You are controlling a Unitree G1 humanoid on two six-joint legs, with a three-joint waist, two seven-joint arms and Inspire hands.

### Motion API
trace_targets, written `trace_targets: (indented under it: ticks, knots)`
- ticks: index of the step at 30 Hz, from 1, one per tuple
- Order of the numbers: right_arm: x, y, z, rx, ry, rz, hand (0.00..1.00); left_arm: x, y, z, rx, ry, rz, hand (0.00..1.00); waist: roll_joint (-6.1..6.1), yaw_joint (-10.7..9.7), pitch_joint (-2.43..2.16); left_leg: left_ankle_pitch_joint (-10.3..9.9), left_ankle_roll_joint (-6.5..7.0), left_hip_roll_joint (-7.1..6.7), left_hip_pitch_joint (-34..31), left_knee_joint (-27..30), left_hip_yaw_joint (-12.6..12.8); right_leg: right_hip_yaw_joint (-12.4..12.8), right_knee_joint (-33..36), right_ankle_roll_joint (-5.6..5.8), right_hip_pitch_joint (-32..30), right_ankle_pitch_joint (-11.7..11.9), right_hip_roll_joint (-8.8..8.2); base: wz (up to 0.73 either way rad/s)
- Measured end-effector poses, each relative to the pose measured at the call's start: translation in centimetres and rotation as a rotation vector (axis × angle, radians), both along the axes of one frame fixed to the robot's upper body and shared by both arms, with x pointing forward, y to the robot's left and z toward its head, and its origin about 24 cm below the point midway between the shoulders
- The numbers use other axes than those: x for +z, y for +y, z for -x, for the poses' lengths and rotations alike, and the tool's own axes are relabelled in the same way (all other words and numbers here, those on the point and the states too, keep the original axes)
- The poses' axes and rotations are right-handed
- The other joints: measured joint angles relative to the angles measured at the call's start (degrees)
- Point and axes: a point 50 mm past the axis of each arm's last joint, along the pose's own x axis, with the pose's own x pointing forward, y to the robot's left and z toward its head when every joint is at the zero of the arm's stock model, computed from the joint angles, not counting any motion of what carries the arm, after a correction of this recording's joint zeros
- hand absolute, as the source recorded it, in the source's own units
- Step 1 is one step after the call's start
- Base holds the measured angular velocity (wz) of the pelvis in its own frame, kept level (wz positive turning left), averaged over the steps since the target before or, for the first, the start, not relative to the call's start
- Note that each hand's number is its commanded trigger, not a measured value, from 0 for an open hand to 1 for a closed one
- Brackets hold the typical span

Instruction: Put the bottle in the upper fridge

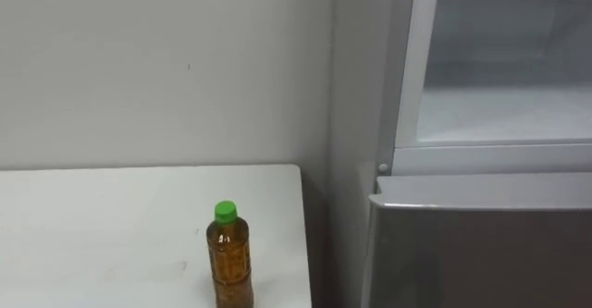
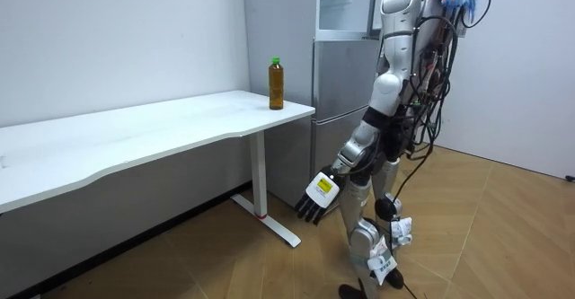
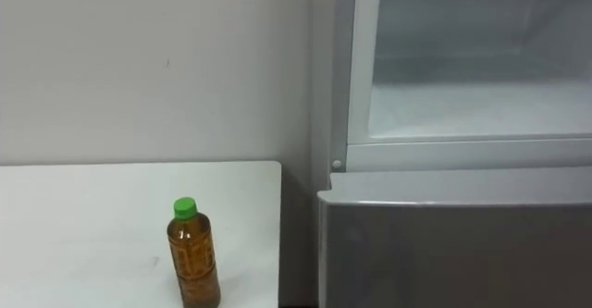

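Bottle [image 1: 229, 257] upright on the table [image 1: 111, 225], not held; robot standing in front of the fridge [image 2: 344, 92].

The bottle has a green cap and brown liquid. It stands near the table's right end, close to the edge beside the fridge but apart from it. The white tabletop runs along a plain wall [image 1: 166, 67]. The fridge's grey lower door [image 1: 481, 252] is shut. Above it the upper compartment [image 1: 504, 77] shows a pale interior inside a white frame; whether that is an open door or a glass front cannot be told. In the room view the robot stands upright beside the table's end. Its left hand [image 2: 316, 196] hangs low at its side, well apart from the bottle, with fingers that appear straight and pointing down, holding nothing.
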Motion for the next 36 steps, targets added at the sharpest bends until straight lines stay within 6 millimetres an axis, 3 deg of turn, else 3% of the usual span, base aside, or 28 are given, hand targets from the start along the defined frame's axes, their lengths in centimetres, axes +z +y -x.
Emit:
trace_targets:
  ticks: [10, 21, 24, 28, 32, 36]
  knots:
    - [-0.1, 0.2, 0.4, -0.029, 0.001, -0.044, 0.0, -0.2, 0.1, 2.3, 0.11, 0.044, 0.069, 0.0, -0.07, 0.17, 0.03, 0.0, 0.0, 0.01, -0.09, 0.08, 0.04, -0.03, -0.22, 0.01, -0.25, -0.01, 0.04, 0.0]
    - [0.0, 0.2, -0.5, 0.005, -0.026, -0.063, 0.0, -0.2, 0.0, 2.5, 0.122, 0.042, 0.101, 0.0, 0.18, 0.21, 0.08, -0.01, 0.01, 0.03, -0.06, 0.08, 0.13, 0.1, 0.09, 0.03, -0.39, -0.03, -0.07, 0.0]
    - [0.3, 0.4, -2.0, 0.099, -0.069, -0.062, 0.0, -0.2, -0.1, 2.4, 0.118, 0.037, 0.107, 0.0, 0.24, 0.3, 0.12, -0.02, 0.02, 0.11, -0.47, 0.08, 0.29, 0.43, 0.8, -0.02, -1.55, 0.0, -0.04, -0.04]
    - [1.7, 1.6, -6.3, 0.278, -0.224, -0.07, 0.0, -0.1, 0.3, 2.1, 0.113, 0.029, 0.113, 0.0, -0.01, 0.43, 0.18, -0.01, 0.05, 0.2, -1.96, 0.57, 0.2, 0.09, 1.04, -0.16, -2.58, 0.21, -0.07, 0.01]
    - [3.6, 3.6, -10.3, 0.414, -0.403, -0.107, 0.0, -0.2, 0.2, 1.5, 0.09, 0.018, 0.116, 0.0, -0.2, 2.04, 0.15, -0.01, 0.05, 0.18, -2.09, 0.59, 0.0, -0.08, 0.94, -0.18, -2.77, 0.3, -0.02, 0.03]
    - [5.7, 5.1, -12.0, 0.509, -0.536, -0.16, 0.0, -0.1, 0.2, 1.6, 0.087, 0.012, 0.119, 0.0, -0.37, 2.73, 0.25, -0.01, 0.04, 0.17, -1.99, 0.58, -0.36, -0.23, 0.93, -0.18, -2.34, 0.32, 0.02, 0.01]
